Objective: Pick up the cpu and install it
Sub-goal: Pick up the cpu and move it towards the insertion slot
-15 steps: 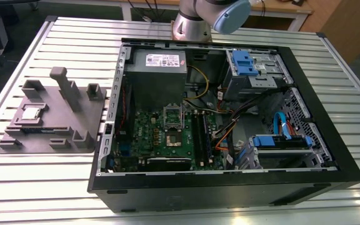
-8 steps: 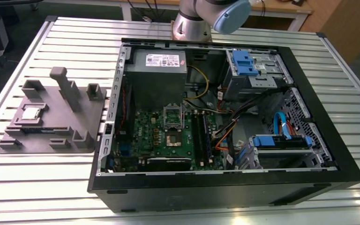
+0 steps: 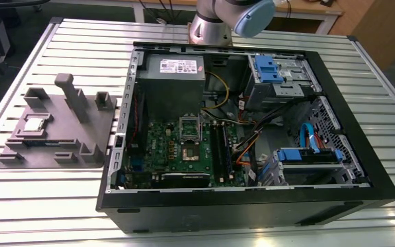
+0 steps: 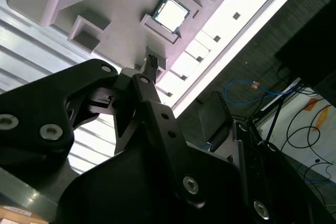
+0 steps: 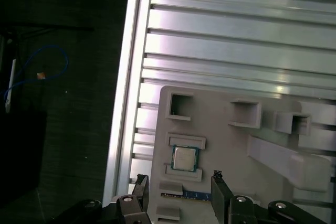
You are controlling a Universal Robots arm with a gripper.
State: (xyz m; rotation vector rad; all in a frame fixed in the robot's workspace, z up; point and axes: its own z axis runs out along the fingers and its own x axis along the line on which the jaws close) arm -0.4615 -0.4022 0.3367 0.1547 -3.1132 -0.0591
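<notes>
The cpu [image 5: 184, 158] lay flat, shiny top upward, in a square recess of the grey moulded tray [image 5: 226, 145], which sat on the slatted metal bench [image 5: 236, 30]. A narrow green board [image 5: 185, 196] lay in the slot just beside it. The jaws stood apart and held nothing; they hung over the tray with the chip just beyond their tips (in the first wrist view it lay roughly in line with the gap between them). In the exterior view the tray was at that view's left of the open computer case [image 3: 252, 211], near it but apart. Inside the case the green motherboard [image 3: 177, 154] lay exposed, next to the grey power-supply box [image 3: 173, 82]. The arm [image 3: 215, 23] rose behind the case.
</notes>
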